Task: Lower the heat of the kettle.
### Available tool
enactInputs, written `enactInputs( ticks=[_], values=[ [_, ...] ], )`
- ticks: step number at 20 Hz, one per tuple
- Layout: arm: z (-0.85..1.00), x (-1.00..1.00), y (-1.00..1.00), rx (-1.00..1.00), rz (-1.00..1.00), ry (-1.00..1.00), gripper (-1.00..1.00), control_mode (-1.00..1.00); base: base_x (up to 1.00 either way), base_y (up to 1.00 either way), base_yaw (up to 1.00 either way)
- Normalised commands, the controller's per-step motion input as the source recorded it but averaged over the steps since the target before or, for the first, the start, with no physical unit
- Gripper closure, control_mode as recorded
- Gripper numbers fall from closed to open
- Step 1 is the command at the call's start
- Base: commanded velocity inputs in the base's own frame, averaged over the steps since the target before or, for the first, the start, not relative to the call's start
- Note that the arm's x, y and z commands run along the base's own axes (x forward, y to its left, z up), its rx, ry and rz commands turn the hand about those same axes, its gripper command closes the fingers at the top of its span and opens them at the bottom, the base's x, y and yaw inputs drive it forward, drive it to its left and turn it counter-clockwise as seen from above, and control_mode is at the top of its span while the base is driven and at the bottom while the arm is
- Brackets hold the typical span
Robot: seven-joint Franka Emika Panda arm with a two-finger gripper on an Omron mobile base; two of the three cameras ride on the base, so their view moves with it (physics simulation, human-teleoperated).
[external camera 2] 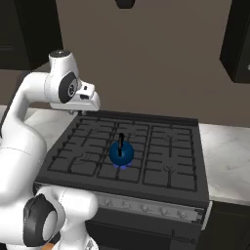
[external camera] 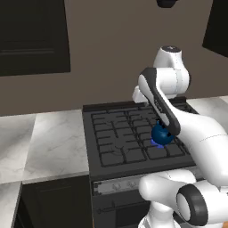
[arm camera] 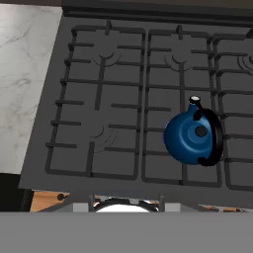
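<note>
The small glossy blue kettle (external camera: 161, 133) (external camera 2: 120, 153) (arm camera: 190, 137) with its black loop handle stands on the front middle grate of the black stove (external camera 2: 161, 146). A faint blue glow shows under its base. My gripper (external camera 2: 90, 105) (external camera: 139, 95) hangs high over the stove's front left part, well above and apart from the kettle, looking down on the grates. Its fingers are spread apart, so it is open. A row of several knobs (external camera 2: 146, 208) (external camera: 118, 184) runs along the stove's front panel, below the kettle.
Marble counter (external camera: 49, 142) (external camera 2: 227, 156) lies on both sides of the stove (arm camera: 104, 99). Dark wall cabinets (external camera: 33, 35) hang at upper left and right (external camera 2: 239, 39). My own arm link (external camera: 178, 120) crosses in front of the stove's right side in the left base view.
</note>
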Motion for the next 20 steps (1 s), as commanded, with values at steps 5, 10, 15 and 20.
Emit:
enactInputs(
  ticks=[5,10,15,20],
  values=[
    [-0.01,0.00,0.00,0.00,0.00,0.00,-1.00,1.00,-0.03,0.19,0.00],
    [0.00,0.00,0.00,0.00,0.00,0.00,-1.00,1.00,0.00,0.42,0.00],
    [0.00,0.00,0.00,0.00,0.00,0.00,-1.00,1.00,0.00,0.64,-0.03],
    [0.00,0.00,0.00,0.00,0.00,0.00,-1.00,1.00,0.00,0.51,-0.04]
  ],
)
